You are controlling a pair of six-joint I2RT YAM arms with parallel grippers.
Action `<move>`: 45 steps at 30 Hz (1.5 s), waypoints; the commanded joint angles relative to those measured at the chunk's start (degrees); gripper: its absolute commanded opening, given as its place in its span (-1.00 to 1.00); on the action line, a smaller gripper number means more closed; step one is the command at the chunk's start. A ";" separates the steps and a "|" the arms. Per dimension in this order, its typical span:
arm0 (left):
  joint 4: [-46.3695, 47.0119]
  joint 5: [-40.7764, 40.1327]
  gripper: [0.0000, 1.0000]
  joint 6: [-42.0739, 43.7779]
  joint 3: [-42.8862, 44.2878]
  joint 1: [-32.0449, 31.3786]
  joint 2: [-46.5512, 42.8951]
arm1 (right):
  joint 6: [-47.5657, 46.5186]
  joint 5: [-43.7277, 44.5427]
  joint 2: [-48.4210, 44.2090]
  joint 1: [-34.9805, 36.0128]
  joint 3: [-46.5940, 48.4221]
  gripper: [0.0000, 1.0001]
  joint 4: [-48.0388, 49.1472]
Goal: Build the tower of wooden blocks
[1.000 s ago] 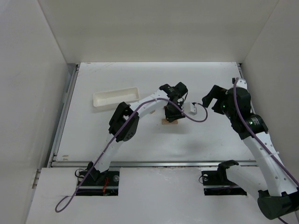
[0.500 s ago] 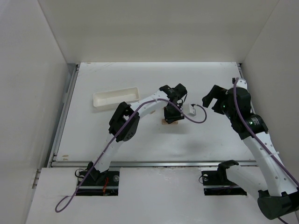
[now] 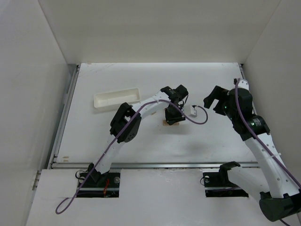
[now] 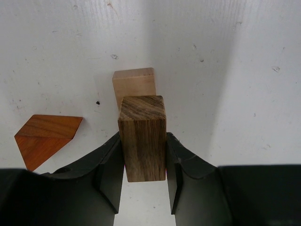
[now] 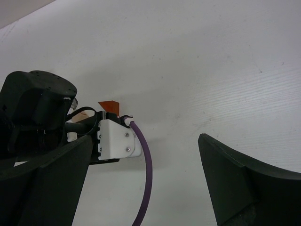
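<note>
My left gripper [image 4: 143,143] is shut on a dark brown wooden block [image 4: 142,136], which stands lengthwise between the two black fingers. Just beyond the block's far end a light tan block [image 4: 134,81] lies on the white table; I cannot tell whether the two touch. An orange-red wedge [image 4: 44,136] lies flat to the left of them, apart from both. From above, the left gripper [image 3: 172,117] hangs over the small blocks [image 3: 169,123] at the table's middle. My right gripper [image 3: 212,100] is open and holds nothing, to the right of the left wrist. In its own view the right gripper [image 5: 146,141] faces the left wrist's white mount [image 5: 117,139], with the wedge [image 5: 109,105] behind it.
A long white tray [image 3: 116,99] lies at the back left of the table. A purple cable [image 5: 143,179] loops from the left wrist between my right fingers' view. White walls close off the table on the left, back and right.
The left wrist has shifted very slightly to the left with the dark block still in its grip. The right arm has not moved.
</note>
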 commanded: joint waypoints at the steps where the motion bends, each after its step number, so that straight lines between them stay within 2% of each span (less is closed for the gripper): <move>1: -0.77 0.58 -1.00 -0.56 -0.63 0.08 -0.04 | -0.23 0.70 -0.88 -0.21 -0.09 1.00 2.26; 33: -1.38 1.11 -1.00 -2.94 0.51 1.14 -0.56 | -0.23 0.70 -1.94 -0.21 -0.09 1.00 2.26; 36: -1.38 1.11 -0.74 -1.71 -0.02 1.14 -0.56 | -0.23 0.70 -1.94 -0.21 -0.09 1.00 2.26; 37: -2.17 1.11 -0.45 -1.71 -0.02 1.14 -0.56 | -0.23 0.70 -1.94 -0.21 -0.09 1.00 2.26; 39: -2.18 1.64 -0.19 -1.00 -0.02 1.14 -0.56 | -0.23 0.70 -1.94 -0.21 -0.09 1.00 2.26; 45: -2.70 1.64 0.03 -0.39 -0.02 1.14 -0.56 | -0.23 0.70 -1.94 -0.21 -0.09 1.00 2.26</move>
